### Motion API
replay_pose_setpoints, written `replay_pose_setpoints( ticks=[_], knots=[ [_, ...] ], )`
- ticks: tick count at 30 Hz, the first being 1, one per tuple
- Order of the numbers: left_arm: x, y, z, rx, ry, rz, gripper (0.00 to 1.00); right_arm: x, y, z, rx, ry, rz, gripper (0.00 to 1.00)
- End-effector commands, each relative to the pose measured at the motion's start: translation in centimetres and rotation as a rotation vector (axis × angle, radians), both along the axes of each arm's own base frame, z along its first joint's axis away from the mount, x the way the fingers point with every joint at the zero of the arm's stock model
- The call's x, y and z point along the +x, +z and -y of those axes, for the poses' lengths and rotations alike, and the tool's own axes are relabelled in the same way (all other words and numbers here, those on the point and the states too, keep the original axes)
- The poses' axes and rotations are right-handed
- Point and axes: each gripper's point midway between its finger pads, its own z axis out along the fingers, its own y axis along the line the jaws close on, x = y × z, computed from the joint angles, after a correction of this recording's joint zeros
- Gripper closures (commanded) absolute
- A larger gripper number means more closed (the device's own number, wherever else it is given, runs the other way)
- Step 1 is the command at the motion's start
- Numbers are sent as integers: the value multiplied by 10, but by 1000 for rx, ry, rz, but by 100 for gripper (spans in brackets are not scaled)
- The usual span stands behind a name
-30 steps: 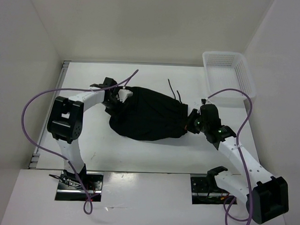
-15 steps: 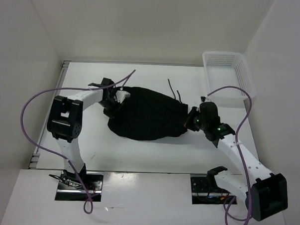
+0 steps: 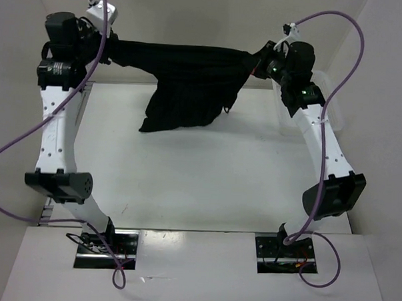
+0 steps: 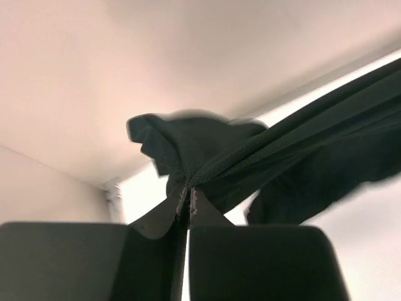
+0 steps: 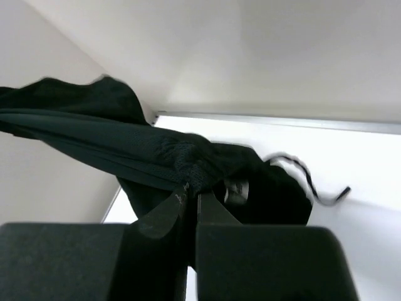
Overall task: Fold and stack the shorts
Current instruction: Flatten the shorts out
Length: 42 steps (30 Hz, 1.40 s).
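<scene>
My left gripper (image 4: 186, 200) is pressed fully shut. In my left wrist view the two dark fingers meet low in the middle of the frame, with a bunched corner of the shorts (image 3: 191, 73) pinched between their tips. From that pinch the black cloth fans up and away toward the right edge of the frame, pulled into long straight folds.

My right gripper (image 5: 191, 191) is closed just as tightly. In my right wrist view its fingers come together at the bottom centre on a gathered wad of the same fabric. From there the cloth runs off taut to the upper left of the frame, while a looser lump hangs just right of the pinch. A thin drawstring (image 5: 299, 165) curls out from that lump toward the right.

From the overhead camera both of my arms are raised, the left one at the upper left of the frame and the right one at the upper right. The shorts hang between them as a dark band stretched across the top of the picture, lifted off the table (image 3: 200, 177). The upper edge runs nearly straight from one grip to the other. Below it the rest of the garment sags in a floppy fold left of centre. I cannot tell whether its lowest tip touches the white surface or hangs just above it.
</scene>
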Motion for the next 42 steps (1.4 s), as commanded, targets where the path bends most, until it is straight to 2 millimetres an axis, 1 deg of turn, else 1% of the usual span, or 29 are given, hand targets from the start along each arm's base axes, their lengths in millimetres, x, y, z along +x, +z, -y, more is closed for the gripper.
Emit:
replay_pose_setpoints(
  ticks=[1,2,3,4,5,6,7,9,10,12,13,14,15,16,17,18,19,20,21,24,25,30,31,32,33,36,38,40,42],
  knots=[
    [-29,3,-22,79,66,5,100,-19,32,17,-42,-10,104,100],
    [-34,-10,-22,88,61,-25,100,-23,25,17,-43,-9,99,100],
    [-50,-10,-21,98,59,-25,100,-38,34,20,-28,-11,130,100],
    [-56,-25,-22,111,53,-57,100,-43,22,20,-32,-11,113,100],
    [-61,-41,-23,113,59,-94,100,-47,-20,20,-42,-19,22,100],
    [-73,-74,-22,122,50,-171,100,-52,-36,22,-35,-29,-12,100],
    [-78,-91,-24,136,52,-215,100,-66,-69,20,-47,-18,-70,100],
    [-95,-127,-24,141,39,-329,100,-82,-102,16,-25,-12,-154,100],
    [-105,-160,-19,133,3,-421,100,-99,-133,14,-28,-13,-219,100],
    [-126,-198,-16,138,-32,-554,100,-114,-158,12,22,-34,-305,100],
    [-135,-215,-15,134,-37,-610,100,-130,-190,10,31,-35,-395,100],
    [-149,-244,-15,136,-51,-692,100,-140,-198,12,57,-47,-429,100],
    [-159,-258,-14,132,-56,-742,100,-150,-207,6,113,-58,-488,100],
    [-165,-269,-14,129,-59,-773,100,-166,-233,4,124,-67,-558,100],
    [-179,-287,-7,121,-95,-833,100,-175,-232,4,154,-87,-558,100],
    [-187,-295,-6,117,-99,-870,100,-184,-236,1,207,-109,-594,100],
    [-192,-301,-1,114,-117,-886,100,-197,-249,-3,212,-105,-619,100],
    [-196,-309,4,118,-134,-914,100,-201,-240,0,234,-124,-583,100],
    [-204,-318,6,107,-145,-944,100,-206,-248,5,235,-149,-601,100],
    [-210,-330,13,116,-172,-985,100,-216,-252,15,220,-198,-625,100],
    [-213,-336,15,127,-178,-1007,100,-219,-259,17,202,-201,-643,100],
    [-205,-331,13,171,-192,-991,100,-237,-277,9,197,-147,-723,100],
    [-208,-332,10,188,-189,-1004,100,-240,-279,9,199,-154,-739,100],
    [-211,-335,9,210,-194,-1013,100,-248,-287,10,182,-151,-769,100],
    [-212,-342,0,256,-171,-1027,100,-251,-292,13,173,-165,-776,100],
    [-214,-351,-9,312,-134,-1039,100,-257,-299,15,173,-176,-803,100],
    [-213,-346,-10,320,-138,-1014,100,-260,-300,14,185,-171,-810,100],
    [-216,-343,0,324,-183,-1004,100,-266,-306,11,190,-157,-849,100],
    [-232,-347,15,343,-257,-1042,100,-276,-319,11,162,-155,-909,100]
  ],
)
